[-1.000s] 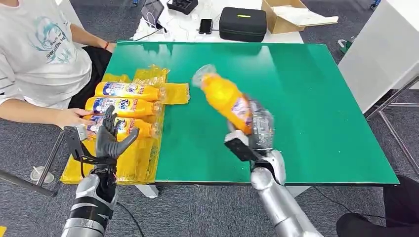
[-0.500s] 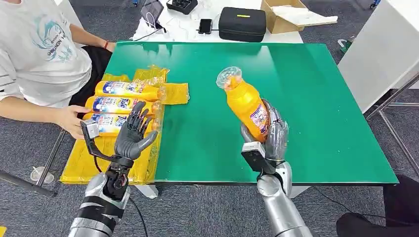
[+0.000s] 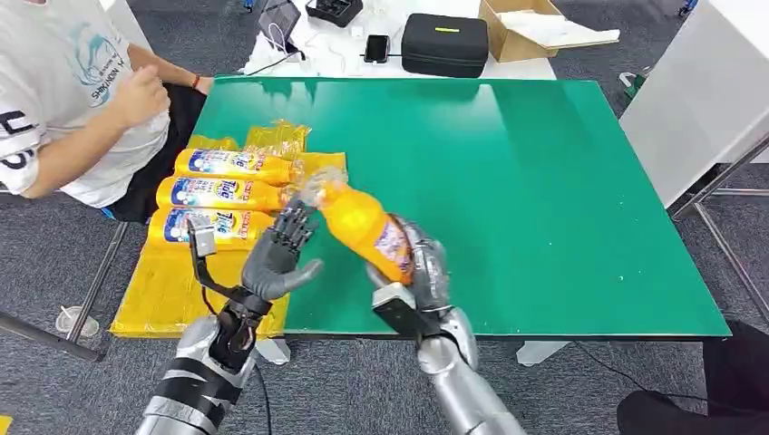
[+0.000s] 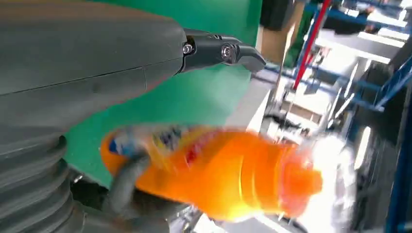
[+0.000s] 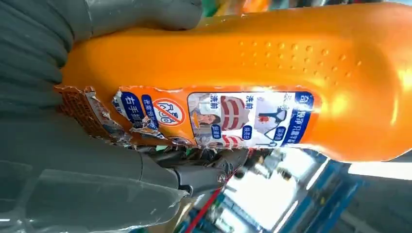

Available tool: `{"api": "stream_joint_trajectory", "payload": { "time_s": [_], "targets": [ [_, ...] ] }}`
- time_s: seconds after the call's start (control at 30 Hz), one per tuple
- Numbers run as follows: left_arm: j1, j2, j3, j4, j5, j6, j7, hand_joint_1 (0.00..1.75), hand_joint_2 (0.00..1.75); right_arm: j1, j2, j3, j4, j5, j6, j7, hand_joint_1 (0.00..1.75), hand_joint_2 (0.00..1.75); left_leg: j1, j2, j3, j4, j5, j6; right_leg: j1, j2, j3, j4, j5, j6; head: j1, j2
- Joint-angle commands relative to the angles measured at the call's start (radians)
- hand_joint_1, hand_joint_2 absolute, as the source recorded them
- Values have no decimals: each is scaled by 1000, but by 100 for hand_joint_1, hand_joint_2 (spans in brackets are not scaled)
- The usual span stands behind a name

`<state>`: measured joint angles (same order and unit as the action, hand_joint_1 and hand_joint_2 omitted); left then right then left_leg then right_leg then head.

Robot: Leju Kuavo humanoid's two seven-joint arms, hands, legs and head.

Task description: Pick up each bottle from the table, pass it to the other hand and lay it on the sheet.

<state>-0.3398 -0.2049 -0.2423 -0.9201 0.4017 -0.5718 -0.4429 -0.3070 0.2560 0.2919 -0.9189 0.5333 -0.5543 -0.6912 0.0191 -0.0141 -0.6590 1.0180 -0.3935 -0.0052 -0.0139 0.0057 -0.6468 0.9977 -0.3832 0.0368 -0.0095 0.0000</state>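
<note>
From the head view, our right hand (image 3: 419, 272) grasps the orange detergent bottle (image 3: 363, 222) by its lower body, and we have swung it across the green table (image 3: 562, 181) toward the yellow sheet (image 3: 163, 290); half a second ago the bottle was already tilted over the table's middle, and now it lies tilted with its clear cap end (image 3: 313, 188) pointing at the sheet, just beside the three bottles (image 3: 227, 195) already laid there; our left hand (image 3: 277, 254) has risen from the sheet's near edge and now hangs with fingers spread, holding nothing, its fingertips close to the bottle's neck; the person (image 3: 82, 100) beside the sheet has drawn an arm back off it.

From the left wrist view, the bottle (image 4: 214, 170) is blurred just beyond our released left hand's thumb (image 4: 221, 51); we cannot tell whether anything touches it yet.

From the right wrist view, our fingers (image 5: 194, 170) are clamped around the labelled body of the bottle (image 5: 272, 58).

We judge no handover is under way: the left hand stays open and the right keeps its hold on the bottle.
</note>
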Motion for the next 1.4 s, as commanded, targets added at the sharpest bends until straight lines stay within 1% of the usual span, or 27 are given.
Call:
{"api": "stream_joint_trajectory", "payload": {
  "time_s": [0.03,0.07,0.1,0.13,0.2,0.23,0.37,0.4,0.53,0.6,0.63,0.67,0.73,0.77,0.83,0.9,0.93,0.97,1.0,1.03,1.07,1.13,1.17,1.2,1.23,1.3,1.4],
  "targets": [
    [-53,31,-106,100,9,-28,-1,0,175,-121,37,76,245,-20,16,11,171,175,0,3,6,-1,-2,1,0,1,5,-1,-1,-1,0,0],
    [-53,31,-106,100,9,-28,-1,0,175,-121,37,76,245,-20,16,11,168,175,0,3,6,0,-2,1,0,2,5,-1,-1,-1,0,0],
    [-56,32,-113,108,5,-22,1,0,175,-125,42,78,257,-23,14,8,169,175,0,1,3,0,-1,1,0,0,3,-1,-1,-1,0,0],
    [-56,32,-113,108,5,-22,1,0,175,-125,42,78,257,-23,14,8,169,175,0,2,6,0,-2,1,1,1,6,-1,-1,-1,0,0],
    [-61,30,-121,125,8,-26,3,0,175,-134,49,86,276,-24,17,7,171,175,0,2,3,-1,-1,1,0,1,3,-1,-1,-1,0,0],
    [-67,30,-126,143,24,-38,1,0,175,-144,53,93,296,-31,15,5,166,175,0,2,6,0,-2,1,0,1,6,0,-2,-2,0,0],
    [-69,28,-133,151,29,-45,-2,0,175,-151,57,103,311,-29,16,11,166,175,0,1,3,-1,-1,1,0,0,2,0,-1,-1,0,0],
    [-69,28,-133,151,29,-45,-2,0,175,-151,57,103,311,-29,16,11,166,175,0,3,5,0,-2,1,0,1,5,0,-1,-1,0,0],
    [-69,28,-133,151,29,-45,-2,0,175,-151,57,103,311,-29,16,11,166,175,0,1,3,0,-1,1,0,0,3,-1,-1,-1,0,0],
    [-70,29,-137,154,46,-63,5,0,175,-155,59,106,324,-33,23,18,164,175,0,2,8,0,-3,2,1,0,8,-1,-3,-2,0,0],
    [-70,29,-138,154,46,-60,4,0,175,-158,61,111,334,-31,28,24,164,175,0,1,2,0,-1,1,0,0,2,0,-1,-1,0,0],
    [-70,29,-140,155,49,-62,4,0,175,-158,64,118,345,-29,34,27,164,175,0,2,5,0,-2,1,1,0,5,0,-2,-1,0,0],
    [-73,26,-137,156,52,-44,2,0,175,-158,74,144,378,-10,38,33,168,175,0,1,3,0,-1,1,0,0,3,0,-1,-1,0,0],
    [-75,25,-137,159,52,-37,3,0,175,-156,78,150,386,-7,38,34,166,175,0,2,7,0,-3,1,1,0,7,-1,-3,-2,0,0],
    [-77,24,-137,161,53,-37,4,0,175,-152,83,153,390,-4,30,34,166,175,0,1,3,0,-1,0,1,0,2,-1,-1,-1,0,0],
    [-78,24,-136,164,52,-32,4,0,175,-152,86,154,394,-7,33,34,169,175,0,1,5,0,-2,1,1,0,4,0,-2,-2,0,0],
    [-80,22,-131,174,62,-28,9,0,175,-152,90,175,407,4,45,38,168,175,0,1,3,0,-1,1,1,0,3,0,-1,-1,0,0],
    [-82,20,-128,179,61,-13,9,0,175,-148,93,181,409,-2,55,42,175,175,0,2,5,0,-2,1,1,0,5,-1,-2,-2,0,0],
    [-86,18,-124,189,72,-19,12,0,175,-141,93,220,411,-2,58,54,171,175,0,1,4,-1,-1,1,0,0,3,0,-1,-1,-1,0],
    [-89,17,-123,196,74,-16,14,0,175,-132,93,251,412,-7,55,68,175,175,0,0,3,0,-1,1,1,-1,2,-1,-1,-1,0,0],
    [-92,17,-123,200,73,-12,14,0,175,-126,93,272,412,-15,60,75,175,175,1,1,5,0,-2,1,1,0,5,-1,-2,-1,0,0],
    [-99,14,-120,209,70,6,13,0,175,-121,93,323,410,-46,56,88,175,175,0,0,2,0,-1,1,0,0,2,-1,-1,-1,0,0],
    [-102,13,-116,213,72,12,14,0,175,-121,93,347,411,-60,60,92,175,175,0,2,9,0,-4,2,1,0,9,-1,-3,-2,0,0],
    [-106,12,-112,217,73,23,17,0,175,-121,93,361,408,-78,61,104,175,175,0,0,3,0,-1,1,0,-1,3,0,-2,-1,0,0],
    [-108,12,-108,219,79,21,20,0,175,-121,93,367,408,-89,59,108,171,175,1,0,5,0,-3,1,1,-2,5,0,-3,-2,0,0],
    [-112,11,-102,217,81,32,23,0,175,-128,93,377,424,-109,57,108,175,175,0,0,3,0,-1,1,1,-1,2,0,-2,-1,0,0],
    [-113,12,-103,215,79,35,23,0,175,-131,93,376,430,-113,61,108,175,175,0,1,5,0,-2,1,1,-2,5,0,-3,-2,0,0]
  ]
}}
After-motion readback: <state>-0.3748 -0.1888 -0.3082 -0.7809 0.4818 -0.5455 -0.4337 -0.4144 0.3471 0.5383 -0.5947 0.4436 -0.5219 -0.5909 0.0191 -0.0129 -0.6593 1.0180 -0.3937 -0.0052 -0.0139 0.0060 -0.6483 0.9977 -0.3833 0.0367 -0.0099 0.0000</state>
